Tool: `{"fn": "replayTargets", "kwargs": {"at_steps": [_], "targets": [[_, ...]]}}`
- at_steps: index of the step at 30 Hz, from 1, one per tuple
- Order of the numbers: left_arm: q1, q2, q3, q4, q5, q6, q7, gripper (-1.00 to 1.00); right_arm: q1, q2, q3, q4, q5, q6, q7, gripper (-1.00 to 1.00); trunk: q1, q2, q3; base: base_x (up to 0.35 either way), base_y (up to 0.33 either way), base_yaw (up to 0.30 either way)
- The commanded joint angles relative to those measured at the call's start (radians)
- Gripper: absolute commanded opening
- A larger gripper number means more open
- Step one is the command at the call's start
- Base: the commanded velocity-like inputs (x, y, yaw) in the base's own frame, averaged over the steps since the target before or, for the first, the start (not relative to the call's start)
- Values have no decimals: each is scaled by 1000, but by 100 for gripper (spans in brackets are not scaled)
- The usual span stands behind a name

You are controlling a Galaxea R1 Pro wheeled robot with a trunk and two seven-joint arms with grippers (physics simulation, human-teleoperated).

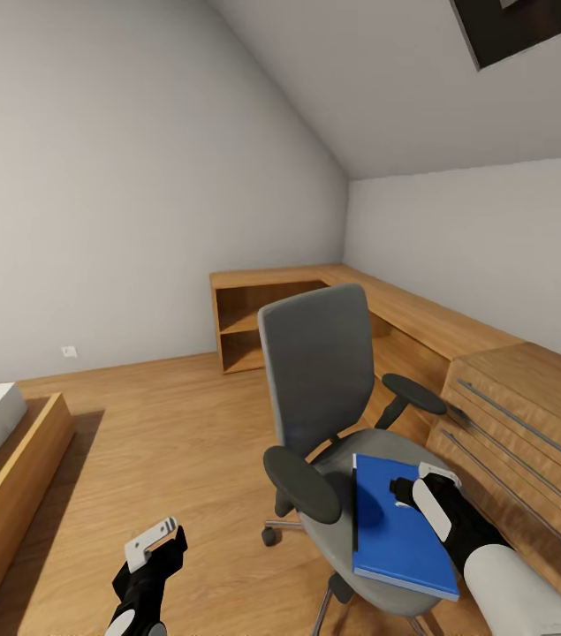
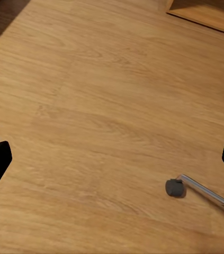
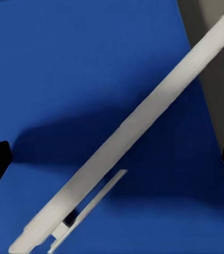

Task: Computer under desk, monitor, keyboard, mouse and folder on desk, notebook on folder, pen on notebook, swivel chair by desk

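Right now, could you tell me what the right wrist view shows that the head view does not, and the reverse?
Right wrist view alone: a thin silvery-white pen lying diagonally on the folder.
Head view alone: the swivel chair whole, the wooden floor, the drawer unit and the left end effector.
Both: the blue folder on the grey seat, with the right end effector over it.

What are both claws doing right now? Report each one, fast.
Left claw: open, empty, above the floor.
Right claw: open, over the pen lying on the folder, nothing gripped.
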Motion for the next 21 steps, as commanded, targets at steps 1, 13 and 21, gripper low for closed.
{"fn": "replayTargets", "kwargs": {"at_steps": [1, 13, 21], "targets": [[0, 0, -1, -2, 4, 4, 6, 100, 0, -1, 3, 12, -5, 6, -8, 100, 0, 0, -1, 0, 0, 0], [0, 0, 0, -1, 5, 3, 6, 100, 0, -1, 3, 12, -4, 4, -8, 100, 0, 0, -1, 0, 0, 0], [0, 0, 0, -1, 5, 3, 6, 100, 0, -1, 3, 11, -3, 4, -8, -100, 0, 0, -1, 0, 0, 0]]}}
